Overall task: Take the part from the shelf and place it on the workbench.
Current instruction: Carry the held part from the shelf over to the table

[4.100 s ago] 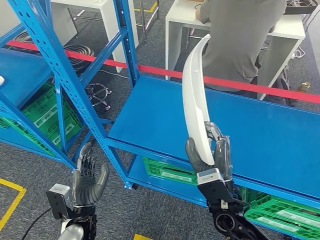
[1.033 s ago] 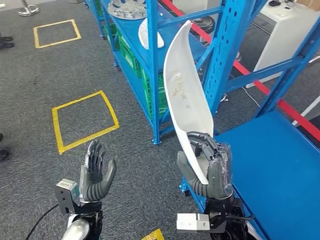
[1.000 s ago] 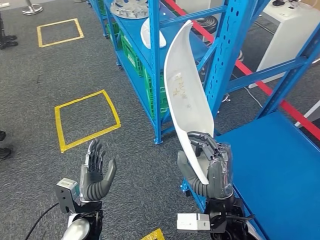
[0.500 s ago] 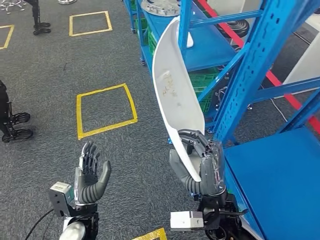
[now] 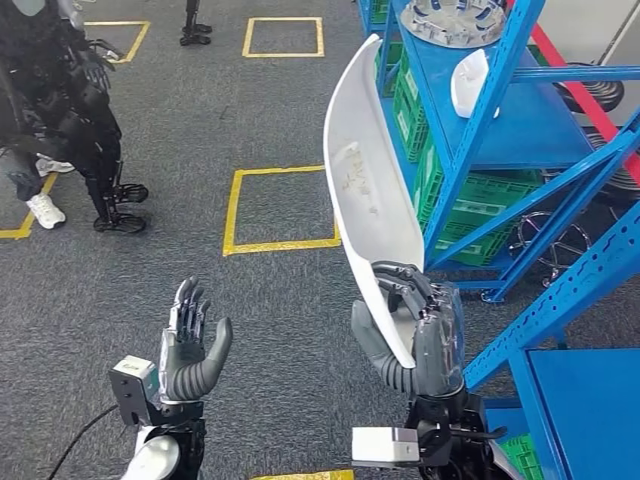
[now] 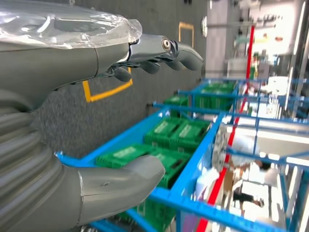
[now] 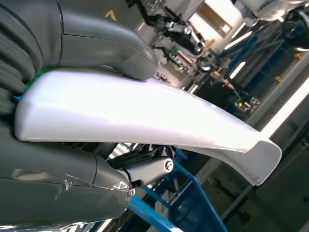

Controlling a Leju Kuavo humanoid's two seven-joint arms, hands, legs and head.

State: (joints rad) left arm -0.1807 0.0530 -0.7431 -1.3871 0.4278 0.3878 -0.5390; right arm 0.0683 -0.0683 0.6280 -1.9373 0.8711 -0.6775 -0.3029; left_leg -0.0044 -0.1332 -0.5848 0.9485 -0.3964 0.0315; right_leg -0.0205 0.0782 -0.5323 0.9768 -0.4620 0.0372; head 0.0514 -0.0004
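A blue shelf rack (image 5: 483,130) is seen at the right, with green crates (image 5: 483,215) on its lower level. A long white curved part (image 5: 370,190) is held upright over the grey floor, its lower end gripped by the right hand (image 5: 411,335); in the right wrist view the thumb (image 7: 109,48) is pressed on the part (image 7: 138,116). The left hand (image 5: 189,345) is spread wide and holds nothing. Several yellow floor squares (image 5: 281,208) are seen. One small white piece (image 5: 469,80) is lying on the shelf.
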